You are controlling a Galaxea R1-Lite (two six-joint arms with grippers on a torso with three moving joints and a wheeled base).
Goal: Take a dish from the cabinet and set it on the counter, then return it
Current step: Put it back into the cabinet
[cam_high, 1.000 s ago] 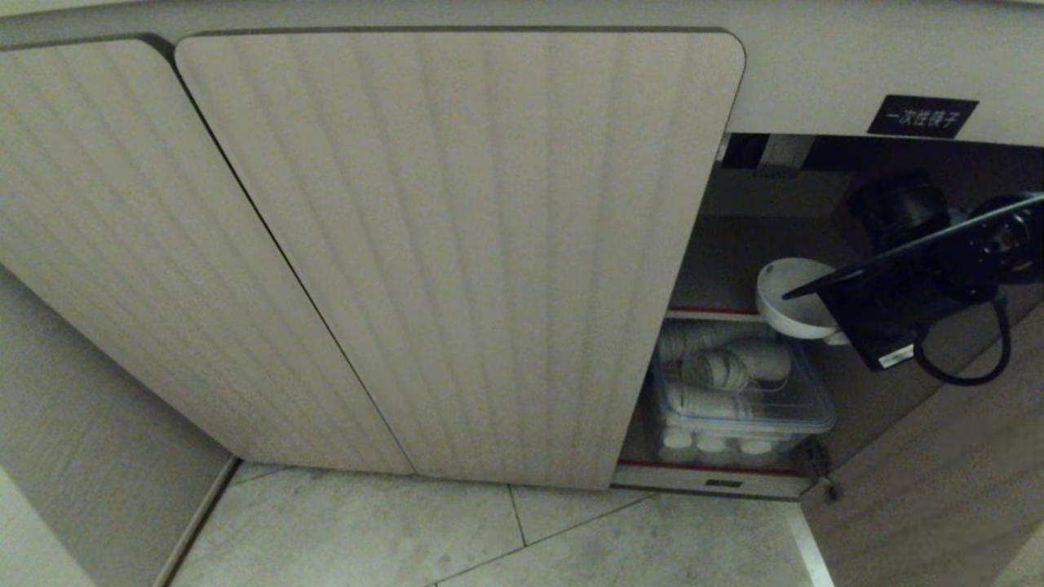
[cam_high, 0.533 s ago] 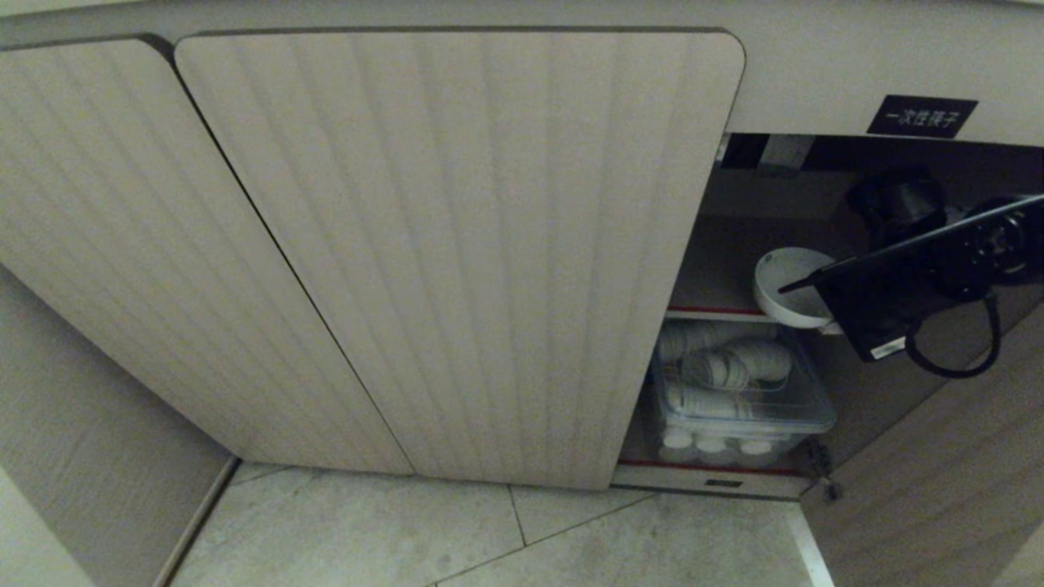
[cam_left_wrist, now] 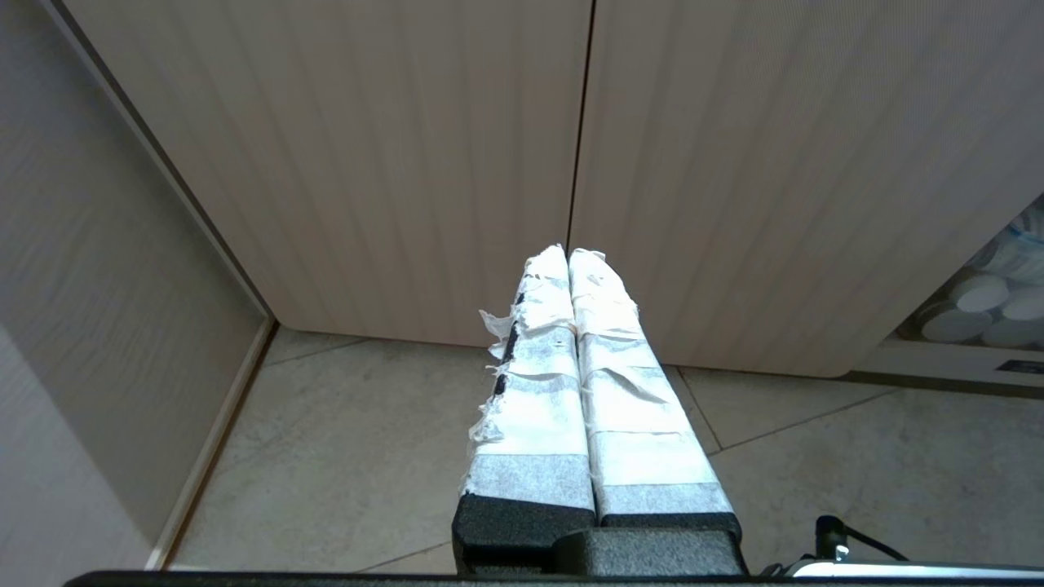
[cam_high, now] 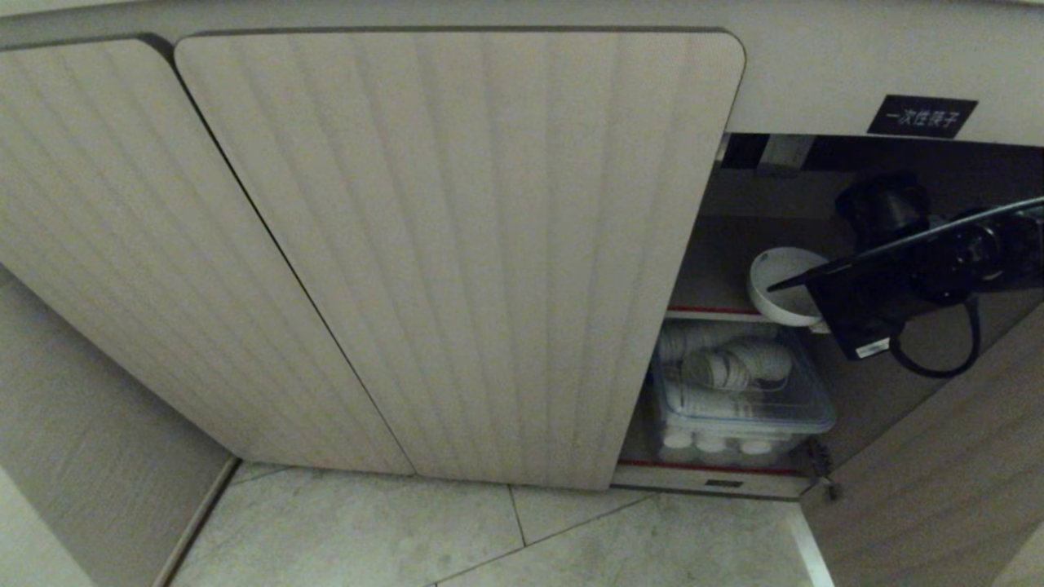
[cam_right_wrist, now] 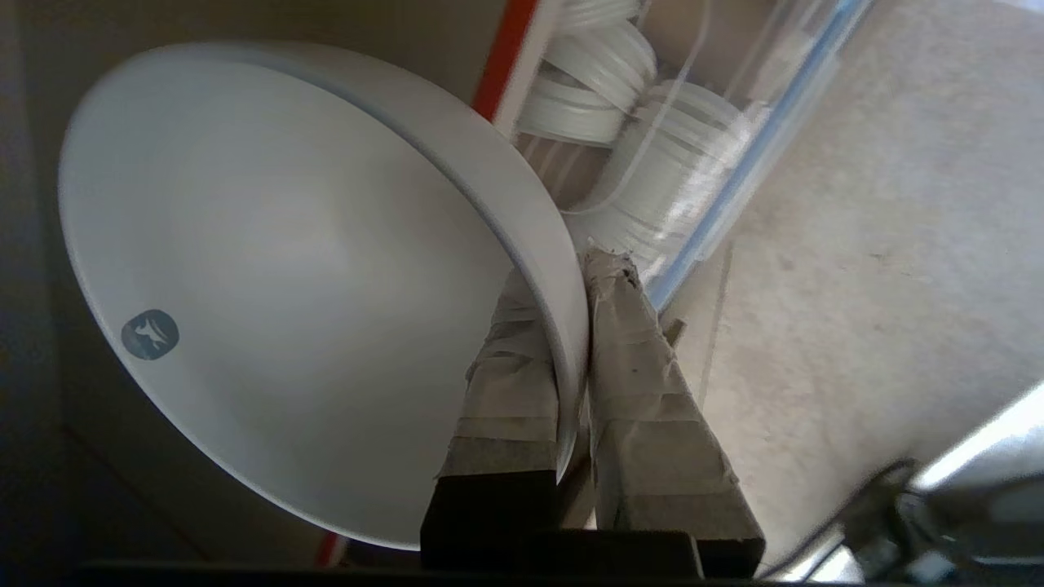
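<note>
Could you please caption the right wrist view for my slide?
Right gripper pinching the white bowl's rim, above the red-edged shelf.

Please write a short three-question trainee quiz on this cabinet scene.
1. True or false: the right hand grips the bowl by its rim.
2. What sits on the lower shelf, under the bowl? A) clear box of cups B) blue plates C) steel pot
3. Fill in: the left hand is shut and holds ____.

Key: 1 true; 2 A; 3 nothing.
</note>
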